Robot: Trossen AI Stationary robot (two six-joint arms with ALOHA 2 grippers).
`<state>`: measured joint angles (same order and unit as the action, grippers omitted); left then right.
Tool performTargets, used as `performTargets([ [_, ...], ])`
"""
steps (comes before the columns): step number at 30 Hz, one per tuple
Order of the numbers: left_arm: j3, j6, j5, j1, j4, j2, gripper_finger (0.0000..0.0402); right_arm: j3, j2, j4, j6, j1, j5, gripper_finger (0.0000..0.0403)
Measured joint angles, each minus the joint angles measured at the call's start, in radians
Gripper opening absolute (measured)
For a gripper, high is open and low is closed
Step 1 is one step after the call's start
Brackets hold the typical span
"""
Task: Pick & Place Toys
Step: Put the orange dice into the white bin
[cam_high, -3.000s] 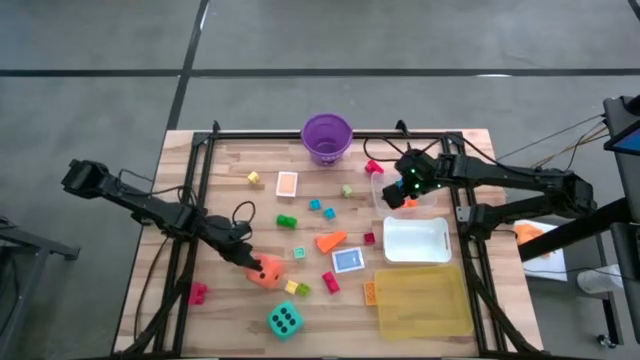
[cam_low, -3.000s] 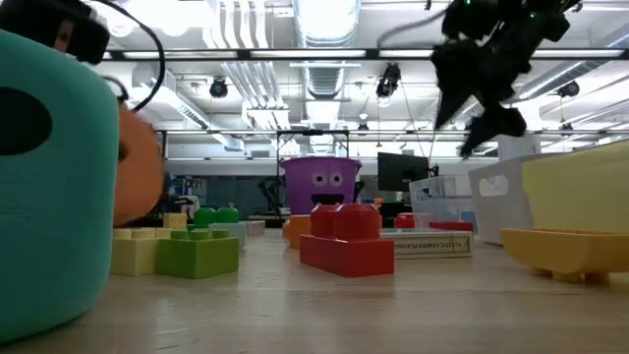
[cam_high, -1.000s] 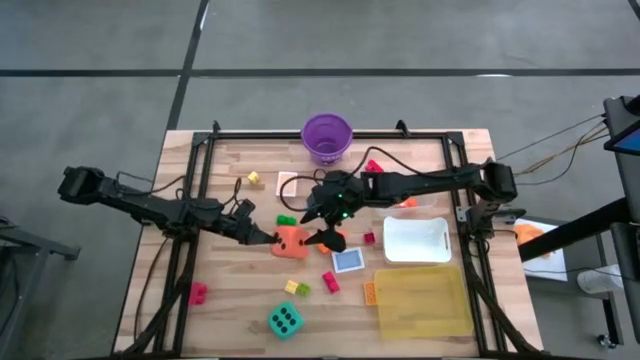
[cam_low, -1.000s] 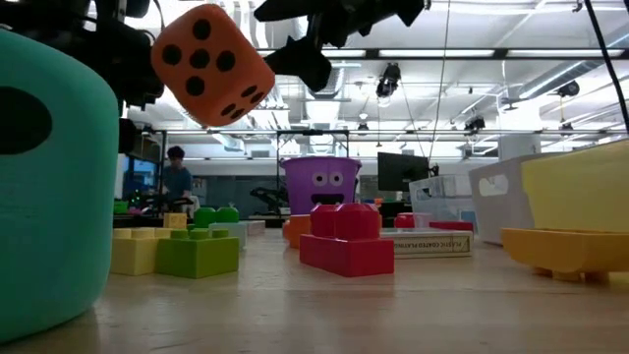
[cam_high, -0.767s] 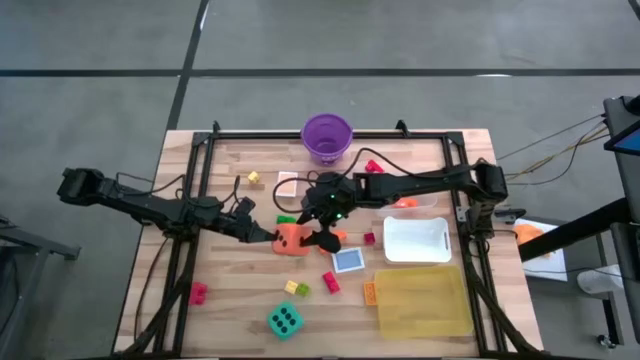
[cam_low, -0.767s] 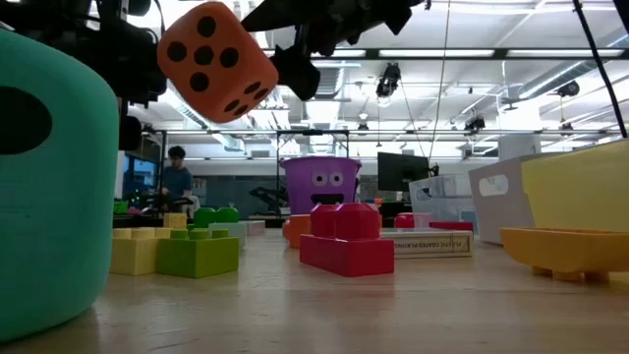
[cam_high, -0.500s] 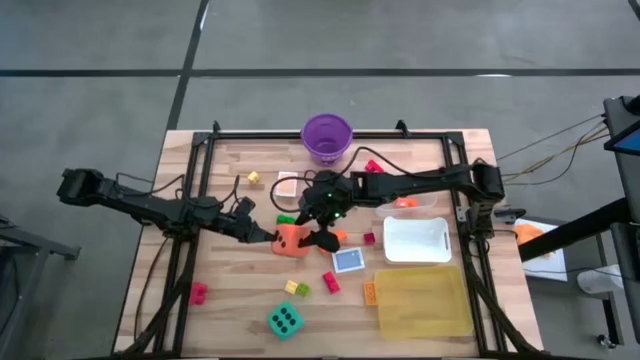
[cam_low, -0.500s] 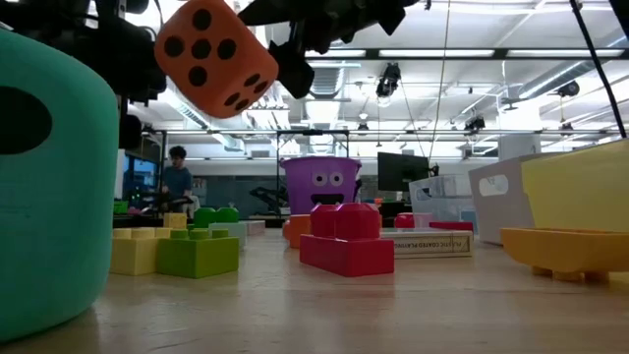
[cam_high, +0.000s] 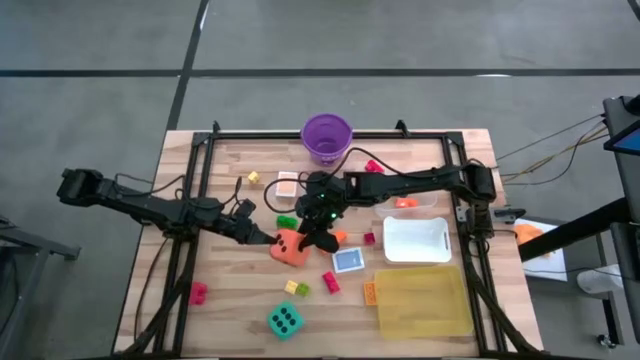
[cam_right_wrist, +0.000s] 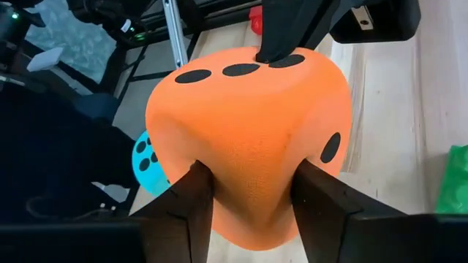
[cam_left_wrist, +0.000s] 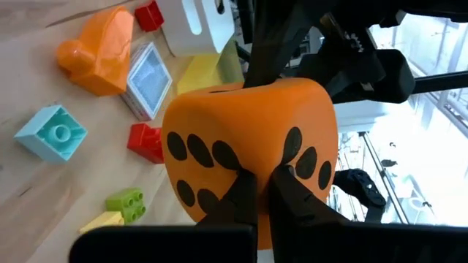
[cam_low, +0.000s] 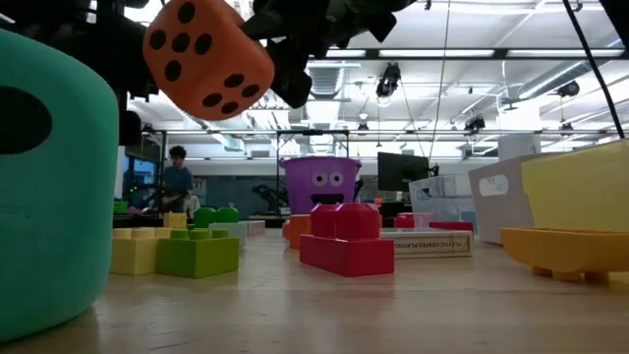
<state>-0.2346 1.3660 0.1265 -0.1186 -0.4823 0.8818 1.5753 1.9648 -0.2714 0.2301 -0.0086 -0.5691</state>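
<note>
Left gripper (cam_high: 268,240) is pinched tight on the orange die (cam_high: 291,246), a soft foam-looking cube with rounded corners and black oval dots, held in the air over the middle of the table (cam_high: 230,300). In the left wrist view its dark fingers (cam_left_wrist: 245,197) dig into a dotted face of the die (cam_left_wrist: 248,157). Right gripper (cam_high: 318,236) reaches in from the other side; its two flat dark fingers (cam_right_wrist: 197,197) straddle a corner of the die (cam_right_wrist: 248,146), pressing the matte, finely grained foam, partly closed on it. In the low view the die (cam_low: 206,59) hangs well above the wood, both arms mostly cut off by the top edge.

Teal die (cam_high: 284,320) sits near the front edge; in the low view it (cam_low: 49,177) fills the left side, cropped. Studded plastic bricks: pink (cam_high: 198,292) by the left rail, yellow-green pair (cam_high: 296,289), red (cam_high: 330,282) mid-table. Glossy orange wedge (cam_left_wrist: 99,47) is largely hidden under the right arm from above. Small card (cam_high: 348,260) lies flat beside the white tub (cam_high: 416,240); purple bucket (cam_high: 327,136) stands at the back edge.
</note>
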Motion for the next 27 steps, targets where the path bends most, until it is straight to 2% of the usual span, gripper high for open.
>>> performTargets([
  [10,-0.008,-0.008,-0.025,0.003,-0.017,-0.001,0.0001,0.0,-0.039,-0.025,-0.009,-0.004,0.015,0.0123],
  [13,-0.011,0.014,-0.036,0.004,-0.017,-0.001,0.0021,0.0,-0.044,-0.04,-0.009,-0.005,0.016,0.0121],
  [27,-0.02,0.082,-0.078,0.01,-0.036,-0.001,0.0275,-0.001,-0.075,-0.019,-0.009,-0.002,0.004,0.0114],
])
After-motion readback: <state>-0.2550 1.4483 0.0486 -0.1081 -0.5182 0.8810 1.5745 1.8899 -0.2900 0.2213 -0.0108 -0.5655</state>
